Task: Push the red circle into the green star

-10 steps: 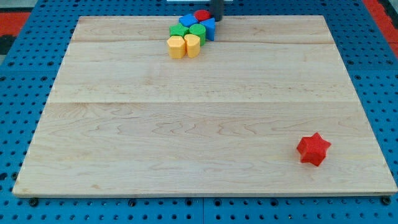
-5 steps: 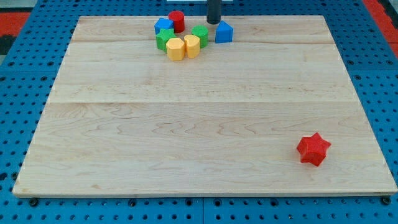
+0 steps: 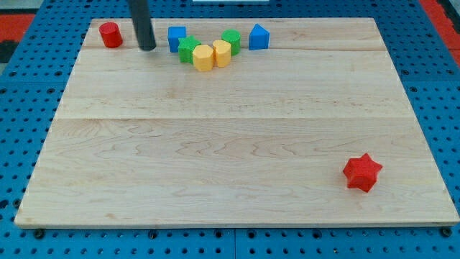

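Observation:
The red circle (image 3: pixel 110 34), a short cylinder, stands alone near the board's top left corner. The green star (image 3: pixel 189 50) sits in the cluster at the top centre, touching a blue block (image 3: pixel 177 37) on its left and a yellow block (image 3: pixel 204 57) on its right. My tip (image 3: pixel 147 47) rests on the board between the red circle and the blue block, a little right of the circle and apart from both.
A second yellow block (image 3: pixel 222 52), a second green block (image 3: pixel 231 39) and a blue block (image 3: pixel 259 37) continue the row to the right. A red star (image 3: pixel 361 173) lies at the bottom right. The wooden board (image 3: pixel 237 208) lies on a blue pegboard.
The red circle slid far left, from the cluster to the top left corner. My tip moved left from the top centre. The blue block and green star shifted slightly left.

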Robot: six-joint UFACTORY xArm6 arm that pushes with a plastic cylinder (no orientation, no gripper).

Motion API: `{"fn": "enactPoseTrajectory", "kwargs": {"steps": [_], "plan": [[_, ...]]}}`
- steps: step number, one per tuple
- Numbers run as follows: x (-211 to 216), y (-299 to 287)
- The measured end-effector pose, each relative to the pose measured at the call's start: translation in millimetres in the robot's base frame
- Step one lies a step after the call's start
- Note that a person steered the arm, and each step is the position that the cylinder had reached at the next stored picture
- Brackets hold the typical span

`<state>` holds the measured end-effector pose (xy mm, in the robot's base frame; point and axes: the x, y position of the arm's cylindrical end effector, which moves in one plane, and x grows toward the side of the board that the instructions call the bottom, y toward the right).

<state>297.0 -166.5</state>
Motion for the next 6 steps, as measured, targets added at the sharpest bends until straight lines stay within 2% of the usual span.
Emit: {"fn": "enactPoseTrajectory", "kwargs": {"steps": [1, 2, 3, 4, 5, 6], "plan": [[41, -42], [23, -131], [-24, -128], [-76, -90], [-78, -27], [-74, 2]]}}
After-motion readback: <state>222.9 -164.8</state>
